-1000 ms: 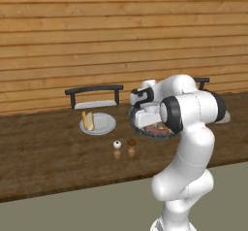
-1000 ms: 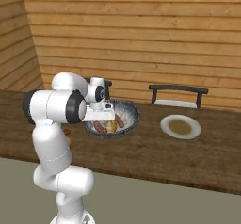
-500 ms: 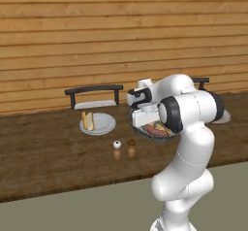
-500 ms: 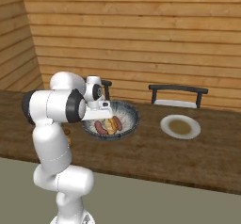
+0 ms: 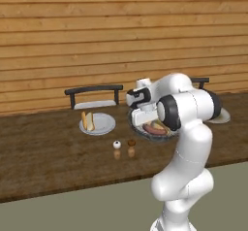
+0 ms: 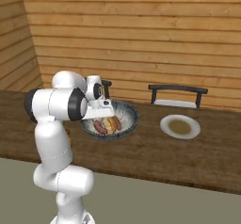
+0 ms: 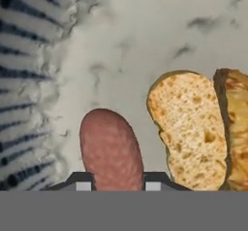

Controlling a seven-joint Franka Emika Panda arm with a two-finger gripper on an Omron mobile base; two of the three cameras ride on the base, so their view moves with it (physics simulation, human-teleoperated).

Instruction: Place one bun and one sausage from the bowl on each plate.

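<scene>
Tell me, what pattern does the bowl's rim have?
The bowl rim has dark stripes on pale grey, running inward; the hand view shows it best.

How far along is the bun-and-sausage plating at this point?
Done: the left plate holds a bun. In hand: the pincer is in the bowl, fingers either side of a sausage. Left: the right plate is bare, and bread and a second sausage wait in the bowl.

Sausage (image 7: 110, 147) beside bun (image 7: 186, 128), in bowl (image 7: 34, 79)
</scene>
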